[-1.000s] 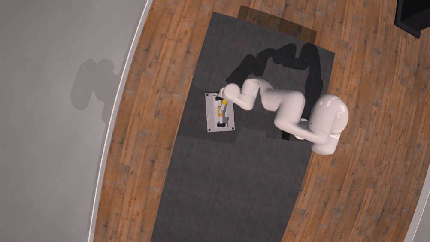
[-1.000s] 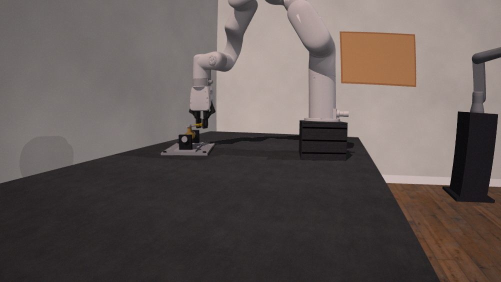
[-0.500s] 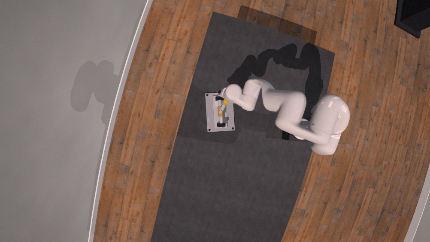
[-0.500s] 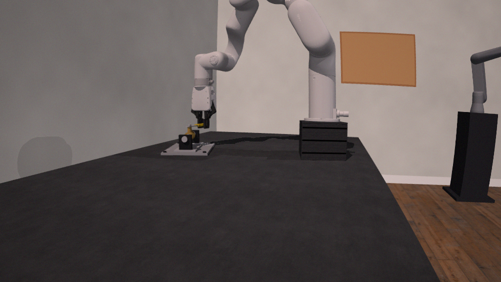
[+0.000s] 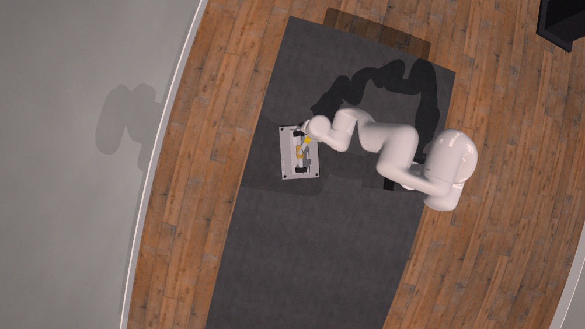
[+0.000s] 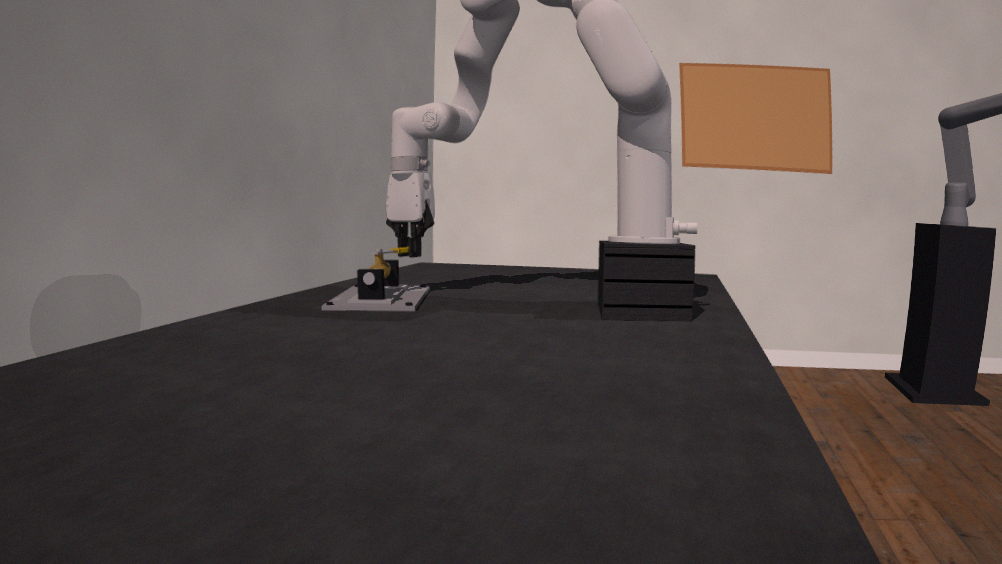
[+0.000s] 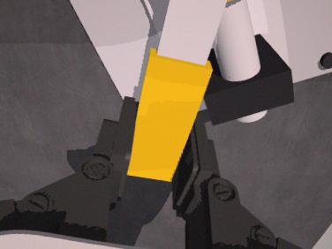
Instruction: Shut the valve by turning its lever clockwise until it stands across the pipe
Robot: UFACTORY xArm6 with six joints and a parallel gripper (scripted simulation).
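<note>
The valve sits on a grey baseplate (image 5: 299, 151) on the dark table, also seen in the side view (image 6: 376, 297). Its pipe (image 5: 298, 155) runs along the plate between black blocks. The lever (image 5: 303, 146) (image 7: 166, 117) is a pale strip with a yellow tip. It stands at a slant to the pipe, swung toward the arm's side. My gripper (image 7: 156, 126) is shut on the yellow tip from above, one dark finger on each side. In the side view the gripper (image 6: 407, 246) hangs straight down over the lever's tip.
The arm's black base block (image 6: 646, 280) stands on the table to the right of the valve. A black pedestal with a grey arm (image 6: 946, 308) stands on the floor far right. An orange board (image 6: 755, 117) hangs on the wall.
</note>
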